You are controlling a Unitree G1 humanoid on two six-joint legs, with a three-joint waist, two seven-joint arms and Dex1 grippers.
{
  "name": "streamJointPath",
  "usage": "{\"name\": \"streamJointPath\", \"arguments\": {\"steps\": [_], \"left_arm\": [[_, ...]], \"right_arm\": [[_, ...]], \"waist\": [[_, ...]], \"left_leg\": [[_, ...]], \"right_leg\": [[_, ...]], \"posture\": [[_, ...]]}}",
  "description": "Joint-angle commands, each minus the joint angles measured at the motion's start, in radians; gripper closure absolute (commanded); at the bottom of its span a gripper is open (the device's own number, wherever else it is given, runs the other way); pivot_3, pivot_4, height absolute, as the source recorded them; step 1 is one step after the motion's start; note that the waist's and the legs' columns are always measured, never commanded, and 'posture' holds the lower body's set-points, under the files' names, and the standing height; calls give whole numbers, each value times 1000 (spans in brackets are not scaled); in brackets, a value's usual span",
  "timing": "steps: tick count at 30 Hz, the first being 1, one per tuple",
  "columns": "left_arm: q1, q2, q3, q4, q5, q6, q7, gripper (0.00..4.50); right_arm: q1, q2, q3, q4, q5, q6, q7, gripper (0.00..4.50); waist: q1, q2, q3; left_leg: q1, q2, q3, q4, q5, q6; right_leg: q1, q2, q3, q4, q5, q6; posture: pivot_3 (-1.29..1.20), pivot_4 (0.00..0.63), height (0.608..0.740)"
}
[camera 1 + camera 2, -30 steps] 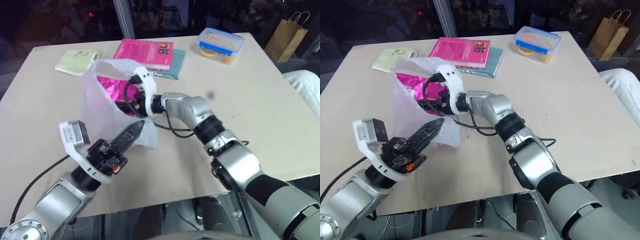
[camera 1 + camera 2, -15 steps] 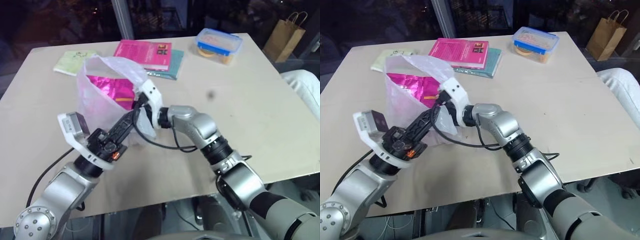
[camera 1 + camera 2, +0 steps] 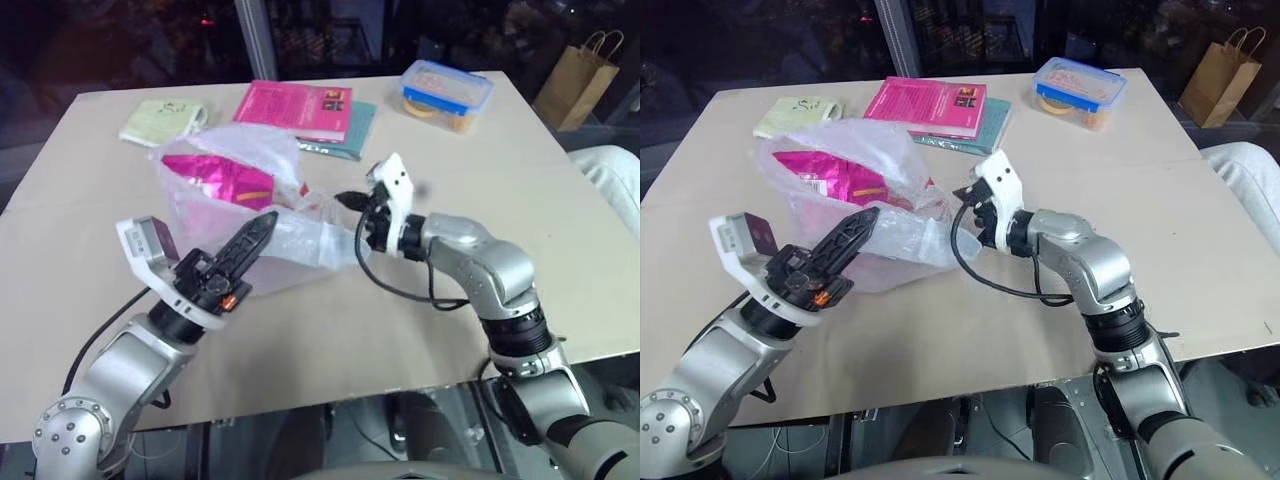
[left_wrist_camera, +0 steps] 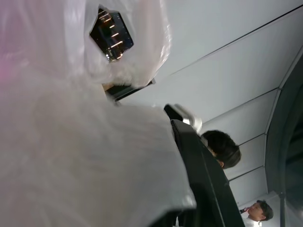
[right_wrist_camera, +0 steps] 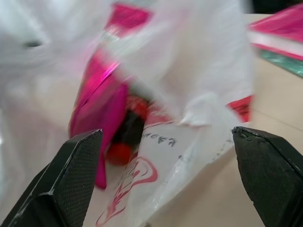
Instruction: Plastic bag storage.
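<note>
The plastic bag (image 3: 235,205) lies slumped in the middle of the table (image 3: 500,200), and everything else I place from it. Inside it, through the thin film, sits a shiny magenta packet (image 3: 215,180); my right wrist view also catches something dark with a red end low beside that packet, too blurred to name. My left fingers (image 3: 255,232) are clenched on the bag's near edge, gathering the plastic, which covers most of my left wrist view. My right gripper (image 3: 358,212) hangs just off the bag's right side with its fingers released and spread wide, holding nothing, the bag's mouth and red print straight ahead of it. Behind the bag lie a pink book (image 3: 295,105) on a teal one (image 3: 355,130), and a pale green cloth (image 3: 160,122) to the back left. Well off to the back right stands a blue-lidded food box (image 3: 445,92), and beyond the table's corner a brown paper bag (image 3: 580,75).
</note>
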Motion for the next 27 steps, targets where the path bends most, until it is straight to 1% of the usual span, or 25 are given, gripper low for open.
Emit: {"name": "streamJointPath", "arguments": {"steps": [1, 3, 4, 6, 8, 9, 11, 13, 15, 17, 21, 23, 27], "left_arm": [[-17, 7, 25, 3, -7, 33, -24, 4500], [-26, 16, 26, 3, -7, 48, -31, 4500], [-30, 14, 20, -2, -7, 49, -33, 4500], [-34, 18, 7, -8, -7, 56, -35, 4500], [-44, 15, -2, -4, -7, 59, -27, 4500], [-48, 14, -3, -2, -7, 60, -22, 4500], [-61, 23, -7, 0, -7, 67, -20, 4500], [-75, 32, -12, 2, -7, 70, -5, 4500], [-80, 30, -14, 5, -7, 71, -4, 4500], [-71, 32, -11, 8, -7, 77, -10, 4500], [-57, 40, -6, 16, -7, 92, -20, 4500], [-46, 55, -3, 24, -7, 109, -32, 4500], [-18, 90, 11, 33, -7, 137, -62, 4500]], "right_arm": [[-75, 44, -78, -16, 37, 8, -57, 17], [-91, 58, -108, 5, 44, -3, -75, 17], [-95, 56, -103, 45, 11, -27, -93, 17], [-89, 49, -59, 139, -67, -105, -108, 17], [-69, 43, 7, 183, -127, -191, -83, 17], [-62, 47, 20, 191, -139, -214, -77, 17], [-54, 70, 13, 203, -145, -247, -87, 17], [-52, 97, -30, 196, -125, -254, -114, 17], [-47, 82, -101, 142, -73, -233, -107, 17], [-38, 33, -121, 66, -33, -193, -59, 17], [-63, -17, -153, -26, 61, -35, -55, 17], [-90, -19, -164, -58, 102, 42, -75, 17], [-149, -10, -152, -71, 120, 185, -141, 17]], "waist": [[0, 0, 0], [1, 0, 0], [1, 0, 0], [2, -1, -1], [4, -1, -1], [4, -1, -1], [3, -1, 0], [-1, 0, 0], [2, 0, 0], [7, 0, 0], [5, -1, 0], [1, 0, 0], [-5, 0, 0]], "left_leg": [[0, 0, 1, 0, 0, 0], [0, 0, 1, 1, 0, 0], [0, 0, 1, 1, 0, 0], [0, 0, 1, 1, 0, 0], [0, 0, 0, 1, 0, 0], [0, -1, 1, 1, 0, 0], [-1, -1, 1, 1, 0, 0], [-1, -1, 1, 1, 0, 0], [0, 0, 1, 1, 0, 0], [-1, 0, 0, 1, 0, 0], [-1, -2, 0, 1, 0, 0], [0, -2, 0, 1, 0, 0], [0, 1, 0, 1, 0, 0]], "right_leg": [[0, 0, 0, 0, 0, 0], [0, 0, 0, 0, 0, 0], [0, 0, 0, 0, 0, 0], [1, 0, 0, 0, 0, 0], [1, 0, 0, -1, 0, 0], [1, -1, 0, -1, 0, 0], [1, -1, 0, -1, 0, 0], [1, -1, 0, -1, 1, 1], [1, 0, 0, 0, 2, 3], [1, 0, 0, -1, 2, 3], [2, -3, 0, -1, 1, 0], [2, -2, 0, -1, 0, 0], [1, 0, 0, 0, 0, -1]], "posture": [[0, 150, 740], [0, 150, 740], [0, 150, 740], [0, 150, 740], [0, 150, 740], [0, 150, 740], [0, 150, 740], [0, 150, 740], [0, 150, 740], [0, 150, 740], [0, 150, 740], [0, 150, 740], [0, 150, 740]]}}
